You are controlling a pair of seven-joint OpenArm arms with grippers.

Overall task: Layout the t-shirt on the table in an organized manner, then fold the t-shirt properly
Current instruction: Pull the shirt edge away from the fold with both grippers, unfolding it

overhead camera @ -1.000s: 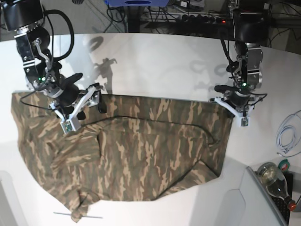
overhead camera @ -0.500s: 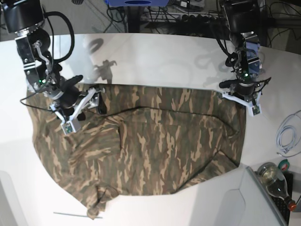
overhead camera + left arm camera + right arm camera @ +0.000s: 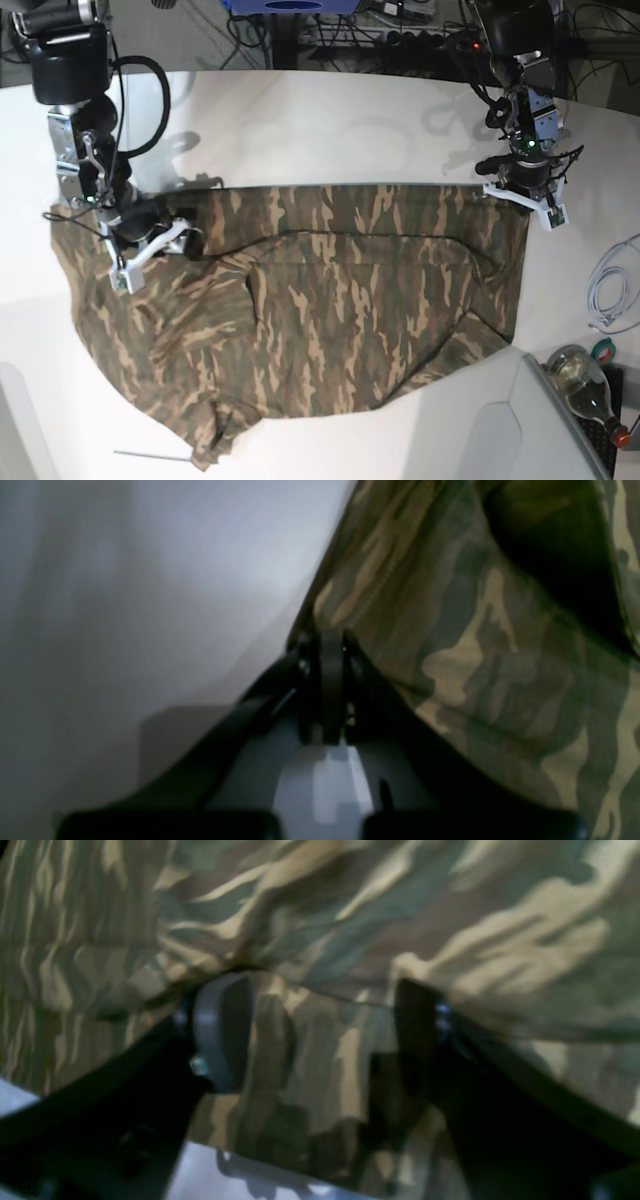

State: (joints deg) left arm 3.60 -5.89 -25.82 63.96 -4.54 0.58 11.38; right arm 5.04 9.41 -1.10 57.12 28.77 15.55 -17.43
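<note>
The camouflage t-shirt lies spread and wrinkled on the white table, with a bunched fold at its front left. My left gripper is at the shirt's far right corner, and in the left wrist view its fingers are shut on the cloth edge beside bare table. My right gripper rests on the shirt's far left part. Seen from the right wrist, this gripper is open, its jaws apart with camouflage cloth lying between and under them.
A coiled white cable and a glass bottle lie at the right edge. A thin rod rests on the table near the shirt's front left. A raised white panel borders the front right. Cables run along the back.
My left gripper moved back and to the right, dragging the shirt's far edge with it. My right gripper shifted slightly left and forward on the cloth, its jaws a little narrower.
</note>
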